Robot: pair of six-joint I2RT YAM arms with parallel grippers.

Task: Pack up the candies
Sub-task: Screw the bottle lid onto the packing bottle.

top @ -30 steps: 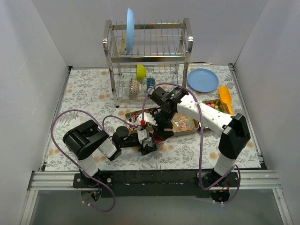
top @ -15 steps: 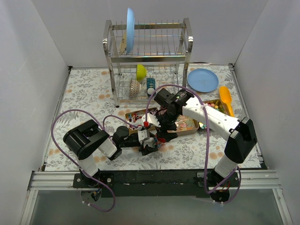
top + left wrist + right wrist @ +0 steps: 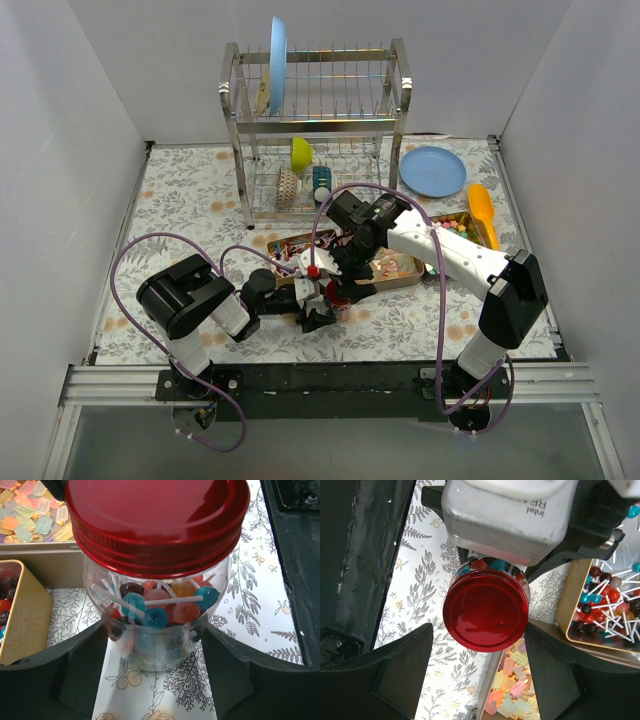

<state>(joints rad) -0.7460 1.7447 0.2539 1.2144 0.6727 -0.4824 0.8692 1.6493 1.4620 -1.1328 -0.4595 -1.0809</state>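
Over the floral table, left hand pinches the jar; right wrist view shows right hand spread around lid.

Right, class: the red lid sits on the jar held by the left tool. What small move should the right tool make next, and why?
Probably close the right tool on the red lid: its fingers stand open either side of it, apart, while the left tool clamps the jar steady for turning.

The jar stands in the left gripper, before the tray of candies, under the right gripper.
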